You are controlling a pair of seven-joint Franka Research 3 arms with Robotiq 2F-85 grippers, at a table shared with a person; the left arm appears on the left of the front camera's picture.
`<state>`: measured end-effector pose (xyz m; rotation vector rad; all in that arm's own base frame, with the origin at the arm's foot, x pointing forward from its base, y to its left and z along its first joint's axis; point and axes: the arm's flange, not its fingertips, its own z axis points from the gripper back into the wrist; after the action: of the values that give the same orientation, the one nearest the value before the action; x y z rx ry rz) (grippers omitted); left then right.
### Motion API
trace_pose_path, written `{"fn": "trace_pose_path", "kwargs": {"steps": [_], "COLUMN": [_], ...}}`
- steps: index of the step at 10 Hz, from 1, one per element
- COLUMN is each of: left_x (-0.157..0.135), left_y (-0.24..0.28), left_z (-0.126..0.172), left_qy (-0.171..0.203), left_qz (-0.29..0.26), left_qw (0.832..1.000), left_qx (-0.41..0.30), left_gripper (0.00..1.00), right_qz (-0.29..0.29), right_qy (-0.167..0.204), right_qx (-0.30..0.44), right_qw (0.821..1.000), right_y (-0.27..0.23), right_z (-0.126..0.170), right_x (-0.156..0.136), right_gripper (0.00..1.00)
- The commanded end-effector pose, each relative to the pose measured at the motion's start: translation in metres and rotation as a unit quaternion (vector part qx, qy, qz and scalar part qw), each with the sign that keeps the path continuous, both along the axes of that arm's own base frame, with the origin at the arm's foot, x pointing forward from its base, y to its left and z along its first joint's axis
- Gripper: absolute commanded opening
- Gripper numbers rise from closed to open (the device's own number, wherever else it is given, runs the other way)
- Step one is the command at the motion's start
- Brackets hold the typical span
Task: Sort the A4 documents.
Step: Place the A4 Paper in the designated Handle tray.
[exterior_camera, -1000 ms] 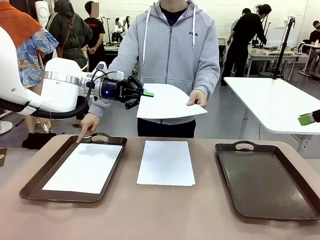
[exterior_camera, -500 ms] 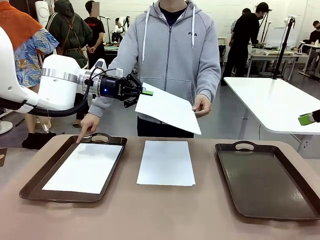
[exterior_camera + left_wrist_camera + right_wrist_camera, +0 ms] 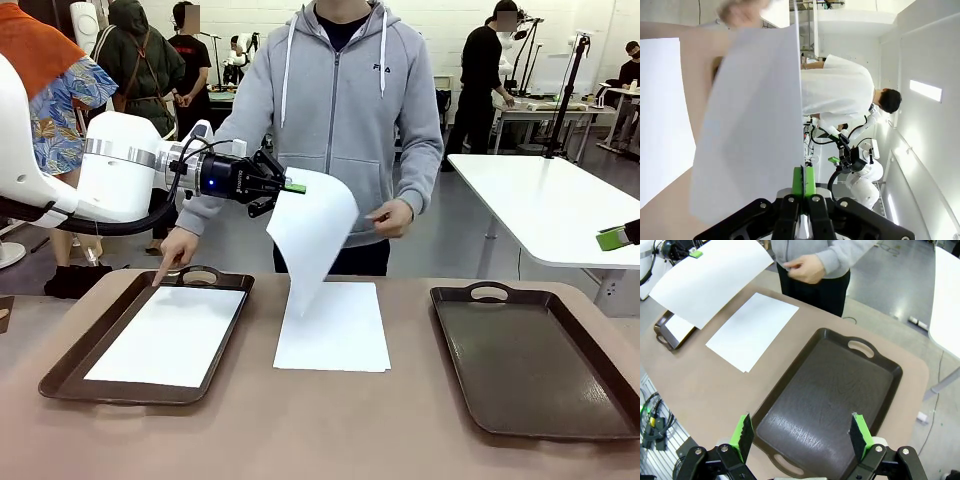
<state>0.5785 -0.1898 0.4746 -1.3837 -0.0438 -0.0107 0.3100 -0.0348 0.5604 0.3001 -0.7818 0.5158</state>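
White A4 sheet (image 3: 312, 235) hangs pinched at corner in left pincer (image 3: 297, 187); right pincer (image 3: 802, 436) spread above brown tray (image 3: 840, 380).

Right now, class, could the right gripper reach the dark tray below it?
Probably yes: the right gripper hangs open above the dark tray, with nothing between them.

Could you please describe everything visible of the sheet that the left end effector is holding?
The held sheet is plain white, thin paper with no visible print. The left end effector, shut, pinches one upper corner. The sheet hangs in the air, curled and drooping, its lowest corner in front of the loose sheet lying on the table. The person's hand is near its far edge, apparently clear of it.
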Motion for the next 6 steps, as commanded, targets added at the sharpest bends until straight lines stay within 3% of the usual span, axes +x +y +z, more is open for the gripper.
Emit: {"fn": "trace_pose_path", "kwargs": {"steps": [1, 6], "left_x": [0.0009, 0.0009], "left_y": [-0.0005, -0.0005], "left_z": [-0.0008, -0.0008], "left_qy": [-0.001, -0.001], "left_qz": [0.001, 0.001], "left_qw": [1.0, 1.0], "left_qx": [0.003, 0.003], "left_gripper": [0.0, 0.0], "right_qz": [0.005, 0.005], "right_qy": [0.001, 0.001], "right_qx": [0.005, 0.005], "right_qw": [1.0, 1.0], "right_y": [0.0005, 0.0005], "right_z": [-0.0017, -0.0017], "right_x": [0.001, 0.001], "right_gripper": [1.0, 1.0]}}
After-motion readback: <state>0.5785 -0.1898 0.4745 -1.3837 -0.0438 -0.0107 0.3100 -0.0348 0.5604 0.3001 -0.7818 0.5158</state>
